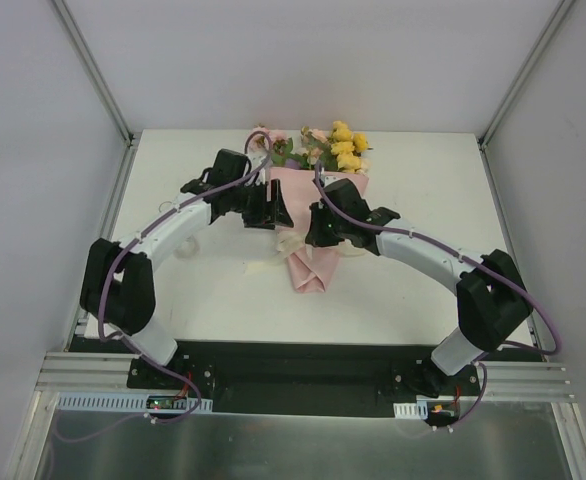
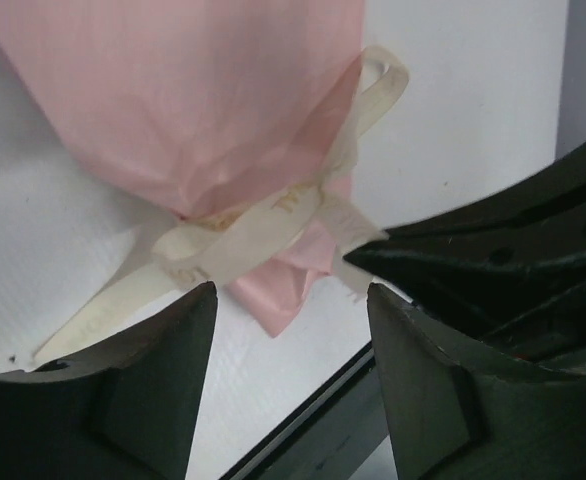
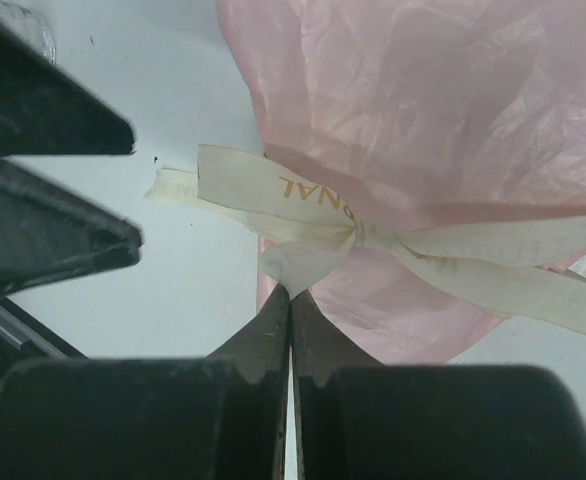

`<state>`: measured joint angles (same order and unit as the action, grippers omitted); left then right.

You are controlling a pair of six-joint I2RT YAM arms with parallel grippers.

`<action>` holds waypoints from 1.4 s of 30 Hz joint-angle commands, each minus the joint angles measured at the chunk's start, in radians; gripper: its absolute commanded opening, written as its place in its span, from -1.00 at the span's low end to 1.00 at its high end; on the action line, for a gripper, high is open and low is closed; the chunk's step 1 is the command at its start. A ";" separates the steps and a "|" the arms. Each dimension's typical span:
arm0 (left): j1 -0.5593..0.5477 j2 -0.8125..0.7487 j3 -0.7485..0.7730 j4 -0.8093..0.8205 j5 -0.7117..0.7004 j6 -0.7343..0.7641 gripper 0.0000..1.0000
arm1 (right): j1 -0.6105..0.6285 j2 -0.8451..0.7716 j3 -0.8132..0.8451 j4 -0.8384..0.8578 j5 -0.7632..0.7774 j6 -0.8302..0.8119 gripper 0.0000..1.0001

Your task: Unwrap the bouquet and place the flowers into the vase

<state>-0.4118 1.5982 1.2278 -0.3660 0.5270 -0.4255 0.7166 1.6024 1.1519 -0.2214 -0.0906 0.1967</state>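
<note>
The bouquet [image 1: 309,265] lies mid-table, its pink paper cone pointing at me and the flowers [image 1: 343,145], yellow and pink, at its far end. A cream ribbon [image 3: 273,195] is tied in a bow round the cone's narrow part. My right gripper [image 3: 291,293] is shut, pinching a loop of that ribbon at its tips; from above it sits at the cone's right side [image 1: 318,228]. My left gripper [image 2: 291,300] is open with nothing between its fingers, just short of the ribbon [image 2: 243,240], on the cone's left side [image 1: 271,210]. The clear glass vase is on the left of the table.
The white table [image 1: 193,290] is boxed in by white walls and metal posts on the left, right and far sides. A black base rail [image 1: 293,360] runs along the near edge. Both arms bend inward toward the bouquet, their grippers close together.
</note>
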 commanded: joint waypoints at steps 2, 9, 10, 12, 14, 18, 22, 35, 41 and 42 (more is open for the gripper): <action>-0.007 0.135 0.056 0.208 0.096 -0.157 0.01 | -0.002 -0.018 0.040 0.020 -0.041 -0.008 -0.98; -0.022 0.207 -0.020 0.309 0.077 -0.191 -0.62 | -0.003 -0.018 0.072 0.025 -0.035 0.007 -0.98; -0.022 0.213 -0.030 0.317 0.080 -0.193 -0.70 | -0.005 -0.015 0.077 0.025 -0.035 0.009 -0.98; -0.022 0.241 -0.034 0.328 0.077 -0.194 -0.79 | -0.003 -0.012 0.091 0.025 -0.035 0.015 -0.97; -0.022 0.264 -0.036 0.335 0.059 -0.193 -0.96 | -0.006 -0.009 0.100 0.025 -0.041 0.021 -0.98; -0.022 0.305 -0.037 0.348 0.030 -0.188 -1.00 | -0.008 -0.016 0.126 0.025 -0.055 0.041 -0.98; -0.022 0.342 -0.034 0.355 0.002 -0.183 -1.00 | -0.014 -0.015 0.149 0.025 -0.073 0.052 -0.98; -0.022 0.416 -0.044 0.355 -0.044 -0.182 -1.00 | -0.055 -0.102 0.256 0.005 -0.116 0.078 -0.98; -0.022 0.437 -0.039 0.346 -0.061 -0.180 -1.00 | -0.103 -0.168 0.380 -0.016 -0.141 0.086 -0.97; -0.022 0.439 -0.039 0.345 -0.062 -0.180 -1.00 | -0.111 -0.186 0.405 -0.016 -0.146 0.095 -0.98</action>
<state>-0.4267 2.0048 1.1965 -0.0074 0.5194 -0.6151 0.6350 1.5238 1.4372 -0.2611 -0.2001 0.2626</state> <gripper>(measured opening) 0.001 0.014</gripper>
